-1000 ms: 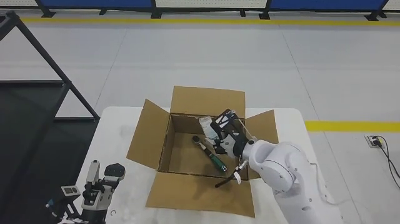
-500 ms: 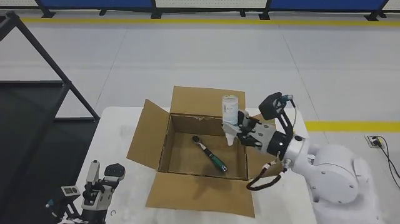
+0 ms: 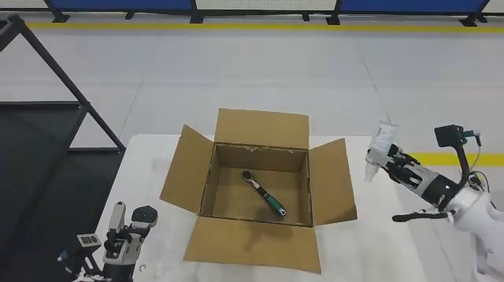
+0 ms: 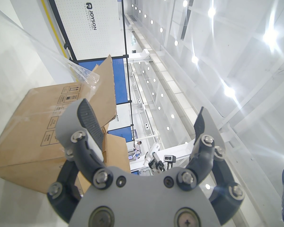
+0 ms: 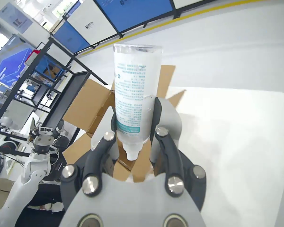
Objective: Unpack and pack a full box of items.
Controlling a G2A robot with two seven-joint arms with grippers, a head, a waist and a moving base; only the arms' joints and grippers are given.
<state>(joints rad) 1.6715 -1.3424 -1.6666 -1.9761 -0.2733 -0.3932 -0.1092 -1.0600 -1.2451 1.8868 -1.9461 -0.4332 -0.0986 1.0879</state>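
Right gripper (image 3: 387,161) grips bottle (image 3: 383,135) near table (image 3: 358,239) edge, apart from box (image 3: 330,181).

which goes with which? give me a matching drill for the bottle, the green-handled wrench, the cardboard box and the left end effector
Things:
1. bottle
2. green-handled wrench
3. cardboard box
4. left end effector

States:
A. open, holding nothing
B. top flaps spread open
C. clamped in the right end effector, outside the box
D. lying on the box floor

Pairs: 1-C, 2-D, 3-B, 4-A
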